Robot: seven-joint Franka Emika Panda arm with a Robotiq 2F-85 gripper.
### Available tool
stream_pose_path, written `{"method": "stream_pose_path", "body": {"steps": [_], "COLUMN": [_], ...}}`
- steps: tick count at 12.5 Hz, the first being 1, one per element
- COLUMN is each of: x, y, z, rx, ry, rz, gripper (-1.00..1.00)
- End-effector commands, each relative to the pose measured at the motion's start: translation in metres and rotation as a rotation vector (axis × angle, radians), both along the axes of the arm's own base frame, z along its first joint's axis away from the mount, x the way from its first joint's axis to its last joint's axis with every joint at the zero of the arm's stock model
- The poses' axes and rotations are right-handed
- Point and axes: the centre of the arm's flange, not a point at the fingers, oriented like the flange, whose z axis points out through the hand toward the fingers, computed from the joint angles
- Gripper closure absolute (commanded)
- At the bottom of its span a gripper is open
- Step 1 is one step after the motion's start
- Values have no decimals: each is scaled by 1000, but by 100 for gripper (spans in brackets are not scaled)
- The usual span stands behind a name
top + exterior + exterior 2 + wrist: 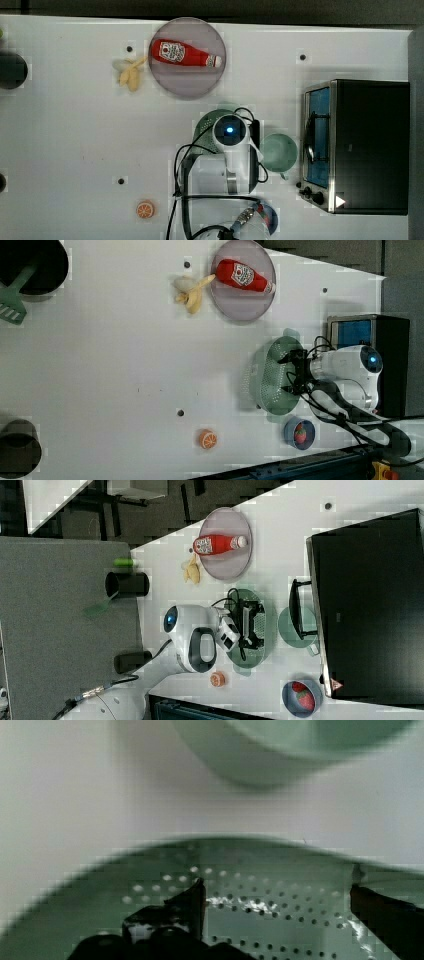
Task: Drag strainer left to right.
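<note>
The wrist view shows the gripper [277, 895] wide open, down inside the strainer [280, 865], with nothing held. One finger [192, 902] sits over the holes and the other is by the rim on the cup's side. In the left view the strainer [272, 377] is right under the gripper [296, 372], its long way running toward the plate [243, 310]. It lies beside the green cup [280, 152], near the table's [70, 135] oven [365, 145] edge.

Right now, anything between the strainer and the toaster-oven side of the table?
Yes. In the top view the green cup sits on the table directly to the right of the strainer, with the toaster oven just beyond it. The open gripper hangs inside the strainer's bowl.
</note>
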Motion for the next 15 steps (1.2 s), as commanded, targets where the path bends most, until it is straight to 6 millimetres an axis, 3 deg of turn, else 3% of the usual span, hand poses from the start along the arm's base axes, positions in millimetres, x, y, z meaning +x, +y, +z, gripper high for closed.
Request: {"method": "stream_pose_path", "body": {"steps": [1,4,7,11,15], "x": [8,11,24,34,16], "y": [-25,-29,-15,4,17], "z": [18,25,66,178,303], "rx": [7,8,38,56,124], "ry": [-49,-61,-97,-119,-83], "rz": [14,43,287,537,543], "gripper": [-100,-100,-100,-100,-100]}}
